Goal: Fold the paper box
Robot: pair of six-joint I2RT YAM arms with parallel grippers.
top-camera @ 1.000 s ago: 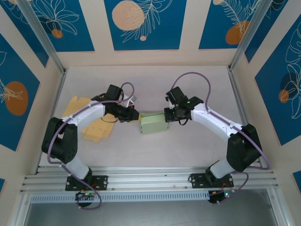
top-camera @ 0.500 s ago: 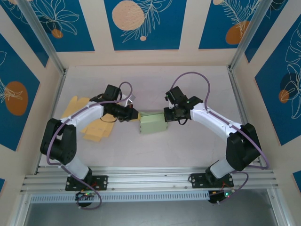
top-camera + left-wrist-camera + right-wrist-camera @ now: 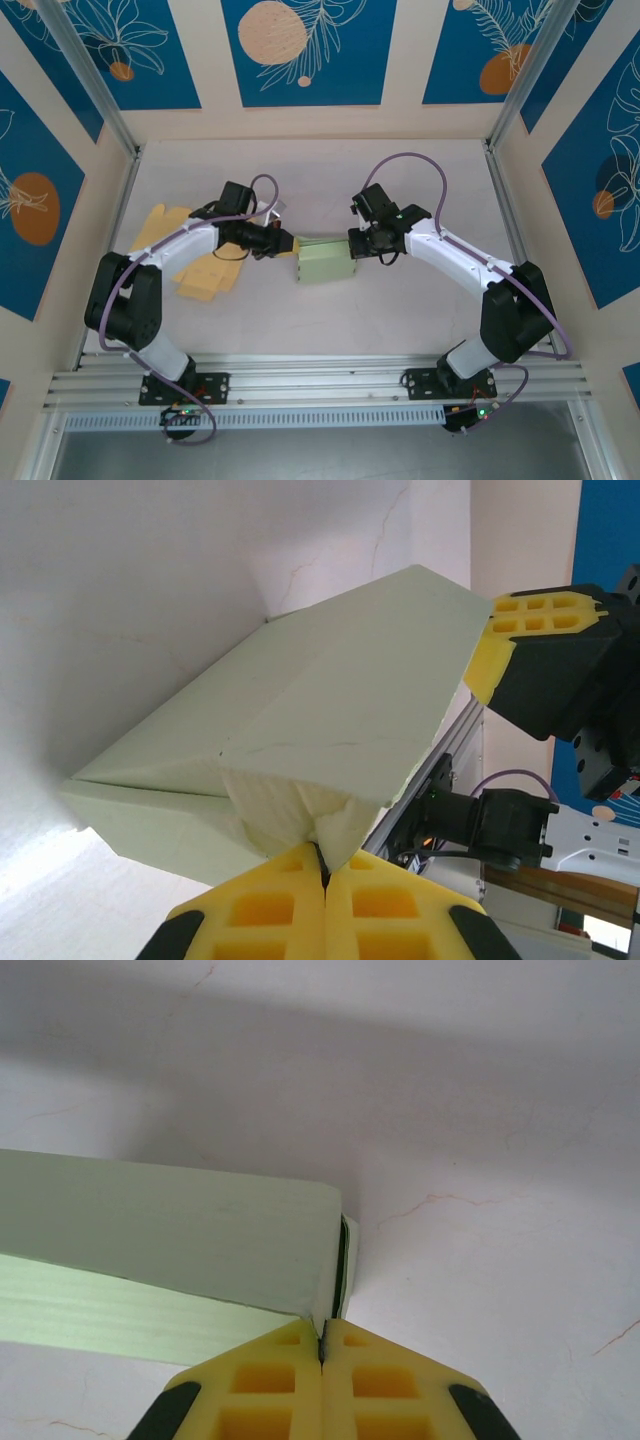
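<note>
The pale green paper box [image 3: 325,262] is held up above the white table between both arms, partly folded into a long block. My left gripper [image 3: 290,243] is at its left end, shut on a crumpled end flap [image 3: 300,815] of the paper box [image 3: 330,710]. In the left wrist view the pads of my left gripper [image 3: 322,865] meet with the flap pinched between them. My right gripper [image 3: 352,245] is at the box's right end. In the right wrist view my right gripper [image 3: 322,1345] is shut on the thin edge of the end flap of the box [image 3: 170,1240].
Flat yellow paper sheets [image 3: 200,268] lie on the table left of the box, under the left arm. An aluminium rail [image 3: 320,375] runs along the near edge. Frame posts [image 3: 505,200] and patterned walls close in the sides and back.
The left arm has shifted very slightly to the left. The box and the right arm stay where they were, and both grips hold.
</note>
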